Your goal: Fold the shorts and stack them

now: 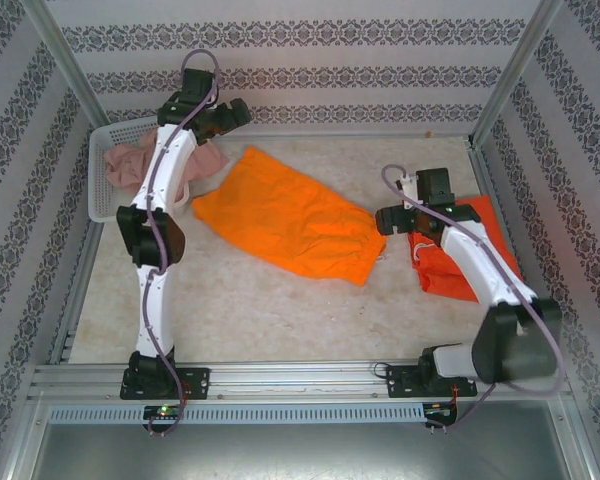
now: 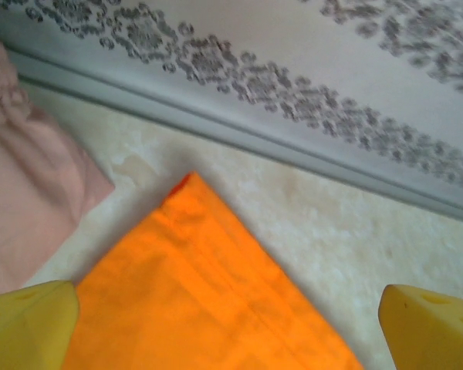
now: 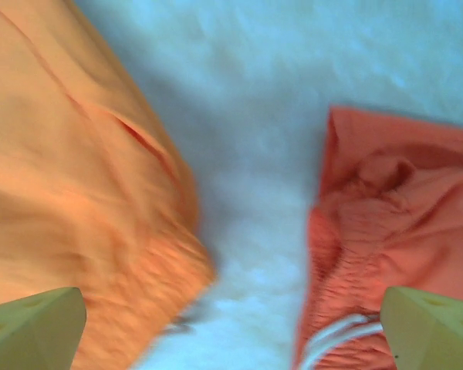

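Left gripper (image 2: 230, 331), right gripper (image 3: 231, 331) spread, empty. Risk: right snags red shorts (image 3: 401, 231) alongside orange shorts (image 3: 69, 177); they lie close.

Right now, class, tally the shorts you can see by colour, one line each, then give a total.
Yellow-orange shorts: 1
Red-orange shorts: 1
Dusty pink shorts: 1 bundle, in the white basket; whether it is more than one pair cannot be told
Total: 3 seen

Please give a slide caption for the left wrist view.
Open left end effector above a corner of orange shorts; pink shorts nearby.
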